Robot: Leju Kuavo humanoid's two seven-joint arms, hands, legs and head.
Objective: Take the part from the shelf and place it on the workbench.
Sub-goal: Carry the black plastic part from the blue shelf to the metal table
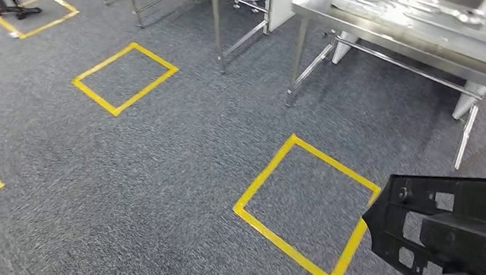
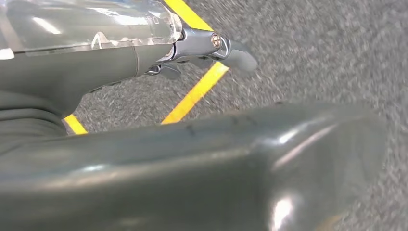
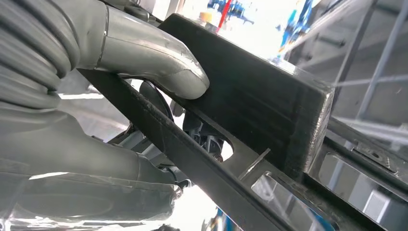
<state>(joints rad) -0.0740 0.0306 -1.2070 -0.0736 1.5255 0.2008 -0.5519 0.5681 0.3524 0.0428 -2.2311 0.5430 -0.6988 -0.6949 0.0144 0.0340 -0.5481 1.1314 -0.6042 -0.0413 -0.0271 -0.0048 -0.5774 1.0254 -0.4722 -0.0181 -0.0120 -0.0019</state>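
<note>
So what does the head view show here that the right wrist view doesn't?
Head view: the workbench ahead with metal pieces on top, and yellow tape squares on grey carpet. Right wrist view: the right hand, its thumb pressed on the part's flat face, with blurred metal framing behind. Both share the black part, perforated with cutouts, held by the right hand.

Floor (image 1: 181, 165) ahead, desk (image 1: 387, 25) far right.
Part (image 1: 439, 226) in my right hand (image 3: 96, 72), low right; taped squares (image 1: 306, 208) between me and desk.
</note>
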